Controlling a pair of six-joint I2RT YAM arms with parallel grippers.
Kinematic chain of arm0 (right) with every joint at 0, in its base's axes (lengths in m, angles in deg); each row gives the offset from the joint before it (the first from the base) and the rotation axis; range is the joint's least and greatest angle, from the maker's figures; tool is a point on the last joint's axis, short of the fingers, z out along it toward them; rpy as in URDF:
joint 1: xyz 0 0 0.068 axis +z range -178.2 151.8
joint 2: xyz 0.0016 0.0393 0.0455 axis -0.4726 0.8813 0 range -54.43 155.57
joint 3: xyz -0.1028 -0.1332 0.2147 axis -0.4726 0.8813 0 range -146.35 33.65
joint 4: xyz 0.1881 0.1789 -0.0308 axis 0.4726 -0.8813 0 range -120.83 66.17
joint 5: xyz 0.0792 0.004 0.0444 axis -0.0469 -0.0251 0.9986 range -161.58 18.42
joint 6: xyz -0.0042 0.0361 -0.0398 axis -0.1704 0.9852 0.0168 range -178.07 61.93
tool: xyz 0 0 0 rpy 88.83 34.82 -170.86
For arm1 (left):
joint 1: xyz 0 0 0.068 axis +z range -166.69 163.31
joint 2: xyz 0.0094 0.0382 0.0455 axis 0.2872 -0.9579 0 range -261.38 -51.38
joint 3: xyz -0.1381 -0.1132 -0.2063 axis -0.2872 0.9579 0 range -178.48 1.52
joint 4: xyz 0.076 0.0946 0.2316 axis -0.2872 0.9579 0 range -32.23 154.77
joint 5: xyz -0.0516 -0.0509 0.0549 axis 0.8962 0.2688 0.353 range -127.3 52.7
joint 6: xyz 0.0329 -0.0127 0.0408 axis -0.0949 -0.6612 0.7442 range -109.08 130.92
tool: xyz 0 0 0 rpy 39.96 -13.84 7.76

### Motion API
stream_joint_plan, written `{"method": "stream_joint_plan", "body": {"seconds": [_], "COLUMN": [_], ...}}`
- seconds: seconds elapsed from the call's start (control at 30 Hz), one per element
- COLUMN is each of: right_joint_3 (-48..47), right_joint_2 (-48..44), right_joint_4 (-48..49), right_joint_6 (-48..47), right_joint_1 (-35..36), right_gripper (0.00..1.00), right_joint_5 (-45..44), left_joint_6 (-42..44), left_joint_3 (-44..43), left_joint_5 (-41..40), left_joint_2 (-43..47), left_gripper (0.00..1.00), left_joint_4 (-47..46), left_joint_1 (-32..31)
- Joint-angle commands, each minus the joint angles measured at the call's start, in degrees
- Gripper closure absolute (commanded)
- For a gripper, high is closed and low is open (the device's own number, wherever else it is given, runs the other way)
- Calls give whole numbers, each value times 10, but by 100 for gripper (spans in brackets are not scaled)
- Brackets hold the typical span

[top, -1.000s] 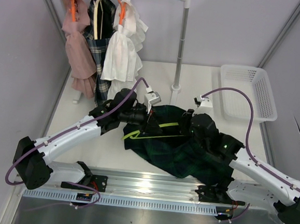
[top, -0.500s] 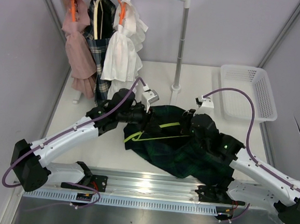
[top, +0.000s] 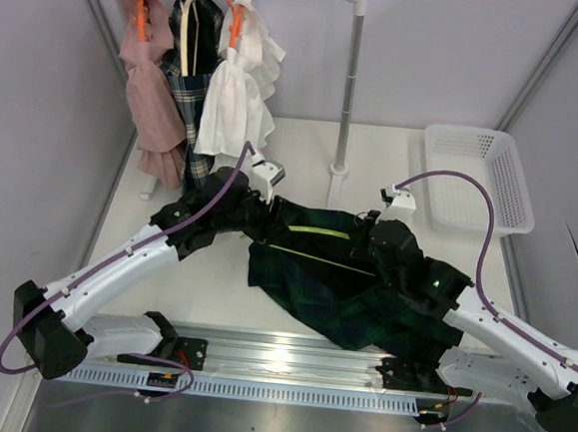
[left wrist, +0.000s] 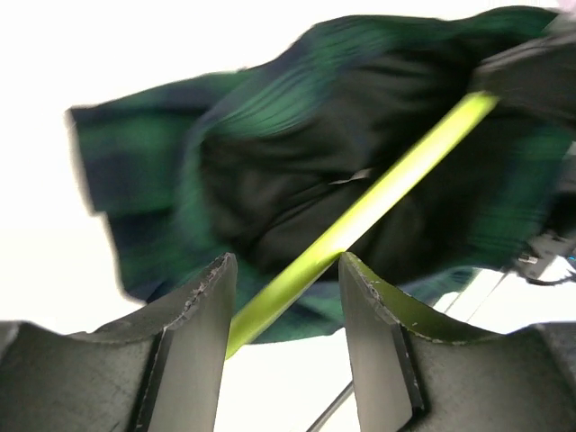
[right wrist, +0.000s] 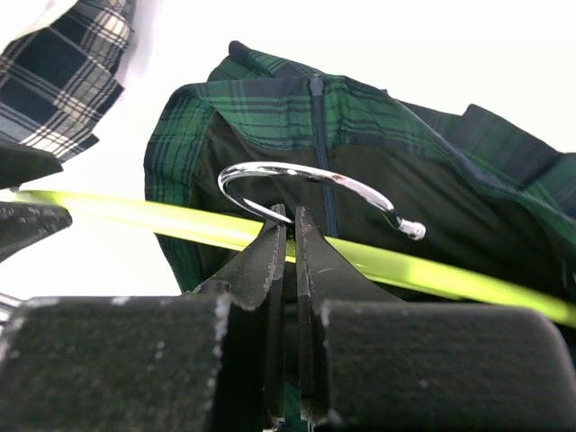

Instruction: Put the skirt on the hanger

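The dark green plaid skirt [top: 343,292] lies crumpled on the table between the two arms. The yellow-green hanger [top: 320,232] lies across its upper part. My right gripper [top: 375,245] is shut on the hanger at the foot of its metal hook [right wrist: 306,175]; in the right wrist view the bar [right wrist: 450,279] runs left and right behind the gripper [right wrist: 290,216], over the skirt [right wrist: 270,99]. My left gripper [top: 266,204] is at the skirt's left end and stands open. In the left wrist view the hanger [left wrist: 378,202] slants across the gap of the gripper [left wrist: 286,265], with the skirt [left wrist: 270,135] blurred behind.
A clothes rail at the back left carries a pink dress [top: 145,75], a plaid garment [top: 190,73] and a white top [top: 239,87]. Its post [top: 349,91] stands behind the skirt. A white basket [top: 472,175] sits at the back right.
My left gripper has opened and drawn back a little to the left. The hanger's bar has swung flatter across the skirt. The right gripper stays shut on the hanger.
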Motion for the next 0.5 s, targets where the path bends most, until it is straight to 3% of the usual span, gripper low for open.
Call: {"method": "stream_joint_plan", "body": {"seconds": [0.0, 0.47], "right_joint_3": [-1, 17], "right_joint_2": [-21, -39], "right_joint_4": [11, 6], "right_joint_6": [9, 2], "right_joint_1": [-4, -7], "right_gripper": [100, 100], "right_joint_5": [-26, -7], "left_joint_6": [-13, -41], "left_joint_3": [8, 20], "left_joint_5": [-67, 48], "left_joint_2": [11, 79], "left_gripper": [44, 31], "left_joint_4": [45, -47], "left_joint_1": [20, 44]}}
